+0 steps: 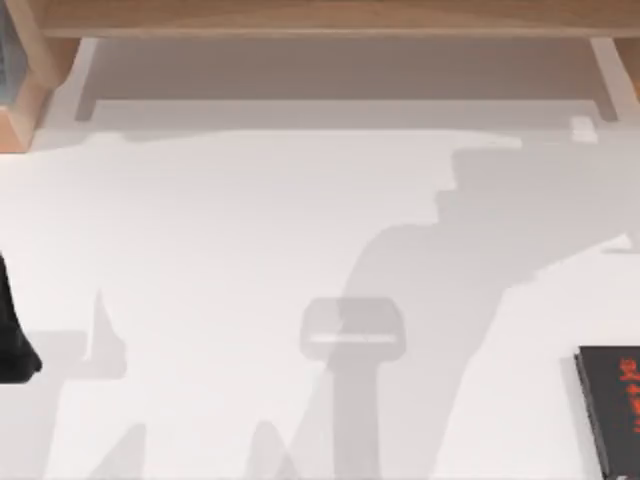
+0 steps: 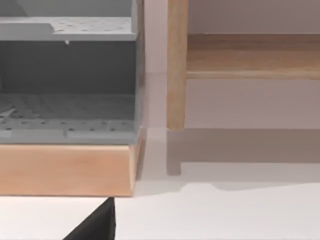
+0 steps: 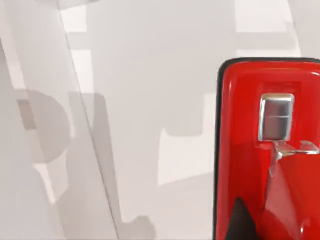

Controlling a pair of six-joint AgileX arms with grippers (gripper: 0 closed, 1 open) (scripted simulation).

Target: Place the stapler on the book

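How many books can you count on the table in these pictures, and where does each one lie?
1. The book, black with red-orange characters, lies flat at the table's right side, near the top view's lower right corner, partly cut off by the frame. More could lie beyond the frame.

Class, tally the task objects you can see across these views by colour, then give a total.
Black: 1, the book at the table's right edge.
Red: 1, the stapler in the right wrist view.
Total: 2
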